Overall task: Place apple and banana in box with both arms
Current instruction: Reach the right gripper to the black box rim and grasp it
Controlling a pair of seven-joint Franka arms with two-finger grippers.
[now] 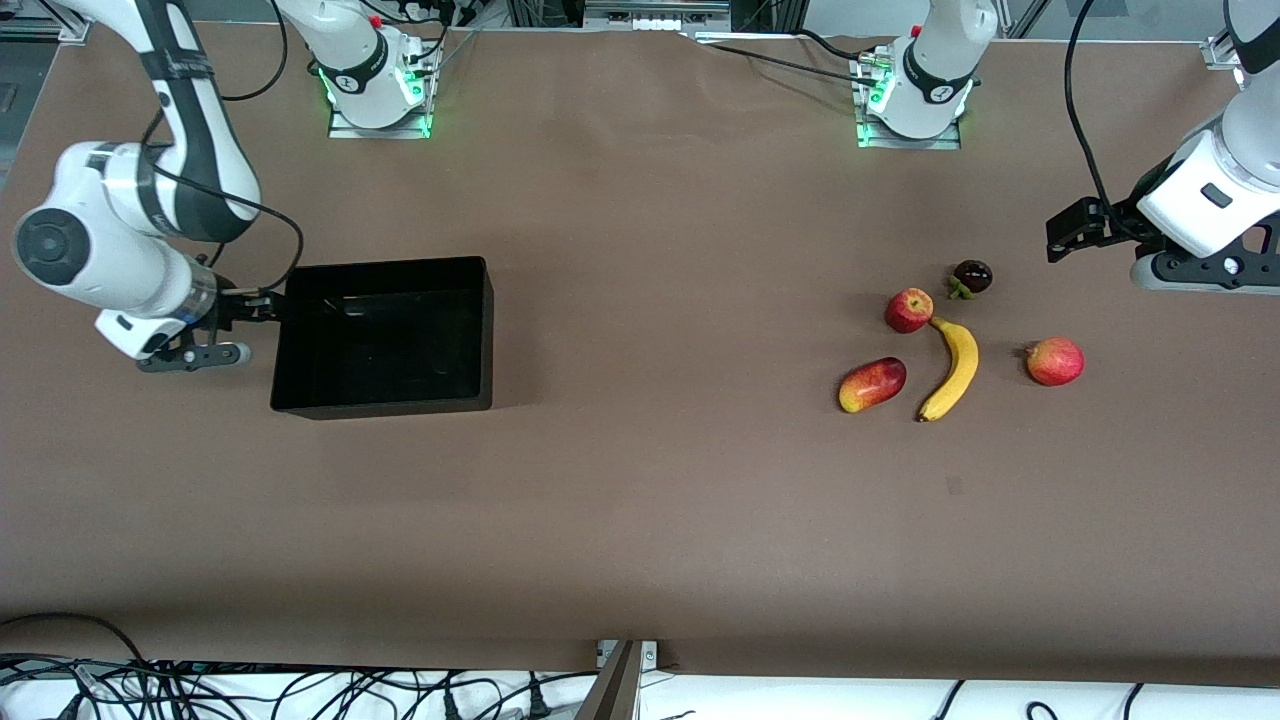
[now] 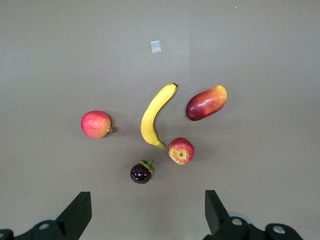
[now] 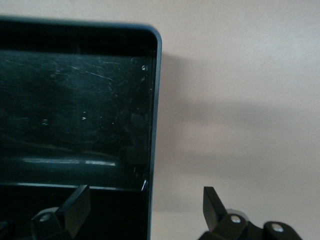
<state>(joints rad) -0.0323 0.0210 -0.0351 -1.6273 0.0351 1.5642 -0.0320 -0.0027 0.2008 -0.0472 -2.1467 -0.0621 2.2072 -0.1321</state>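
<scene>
The red flecked apple (image 1: 908, 310) lies on the table touching one tip of the yellow banana (image 1: 950, 368). Both show in the left wrist view, the apple (image 2: 181, 150) and the banana (image 2: 155, 115). My left gripper (image 1: 1072, 230) is open and empty, up over bare table toward the left arm's end from the fruit; its fingers (image 2: 77, 212) stand wide apart. The black box (image 1: 290, 400) stands toward the right arm's end and holds nothing. My right gripper (image 1: 252, 304) is open and empty, its fingers (image 3: 75, 205) straddling the box's end wall (image 3: 152, 125).
An oblong red-and-yellow fruit (image 1: 872, 384) lies beside the banana. A smooth pinkish-red round fruit (image 1: 1055, 361) lies toward the left arm's end. A small dark fruit with a green stalk (image 1: 972, 276) lies farther from the front camera than the apple. A small pale mark (image 1: 955, 485) is on the table.
</scene>
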